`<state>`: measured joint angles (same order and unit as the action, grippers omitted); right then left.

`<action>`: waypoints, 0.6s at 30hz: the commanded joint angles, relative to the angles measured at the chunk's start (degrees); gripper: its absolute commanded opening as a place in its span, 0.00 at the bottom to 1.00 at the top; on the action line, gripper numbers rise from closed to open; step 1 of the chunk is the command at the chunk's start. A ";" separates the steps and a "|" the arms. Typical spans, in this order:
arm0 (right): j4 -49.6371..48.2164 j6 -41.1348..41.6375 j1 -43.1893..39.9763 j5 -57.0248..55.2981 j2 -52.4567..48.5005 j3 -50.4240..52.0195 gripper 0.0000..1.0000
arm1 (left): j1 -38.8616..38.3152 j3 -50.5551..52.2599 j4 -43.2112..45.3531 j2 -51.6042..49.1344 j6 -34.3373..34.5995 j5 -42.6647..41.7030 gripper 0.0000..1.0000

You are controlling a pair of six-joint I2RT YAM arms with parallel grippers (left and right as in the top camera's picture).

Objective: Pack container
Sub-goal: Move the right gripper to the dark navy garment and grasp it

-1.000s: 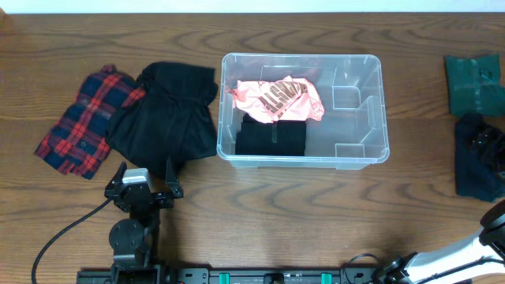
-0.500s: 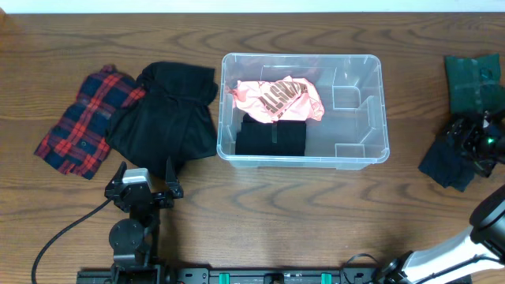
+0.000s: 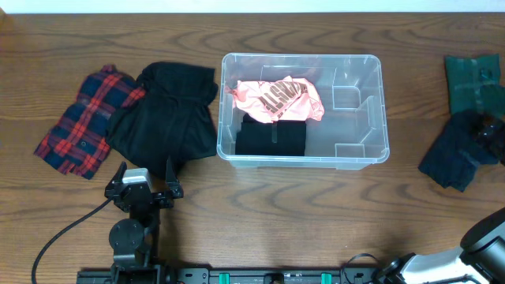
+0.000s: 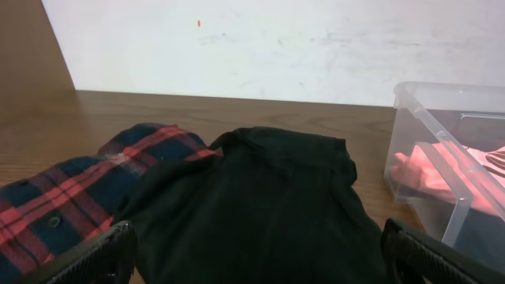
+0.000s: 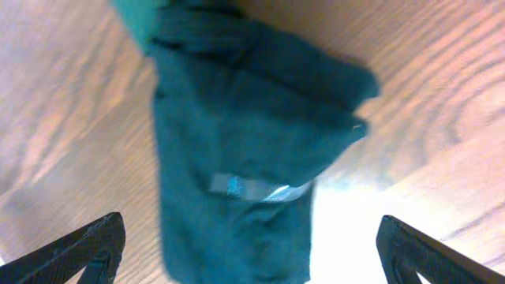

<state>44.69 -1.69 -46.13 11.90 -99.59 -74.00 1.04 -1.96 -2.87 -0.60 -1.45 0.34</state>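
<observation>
right tool (image 5: 252, 256): jaws stood wide, above dark navy folded cloth (image 5: 237, 142)
clear plastic rectangular bin (image 3: 304, 160): lay well left of tool, long axis pointing at it

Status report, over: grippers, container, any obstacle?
Left gripper open, near black garment. Right gripper open over dark garment, far right. Container holds pink top and black folded item. Opening unobstructed.

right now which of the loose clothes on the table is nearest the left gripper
the black garment, lying in front of the left gripper; the plaid shirt sits further left, and the green cloth and navy cloth lie far right
</observation>
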 commanded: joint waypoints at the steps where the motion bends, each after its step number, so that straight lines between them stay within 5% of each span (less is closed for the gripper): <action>1: -1.22 0.35 -0.96 -1.18 -3.17 1.75 0.99 | 0.28 1.73 -1.16 0.37 0.26 0.26 0.98; 18: -2.12 -2.21 -0.83 0.13 -11.52 2.14 0.95 | 0.28 1.73 -1.14 0.37 0.26 0.26 0.98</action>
<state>42.57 -3.07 -46.83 12.67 -109.67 -72.25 1.04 -1.96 -2.87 -0.60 -1.45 0.34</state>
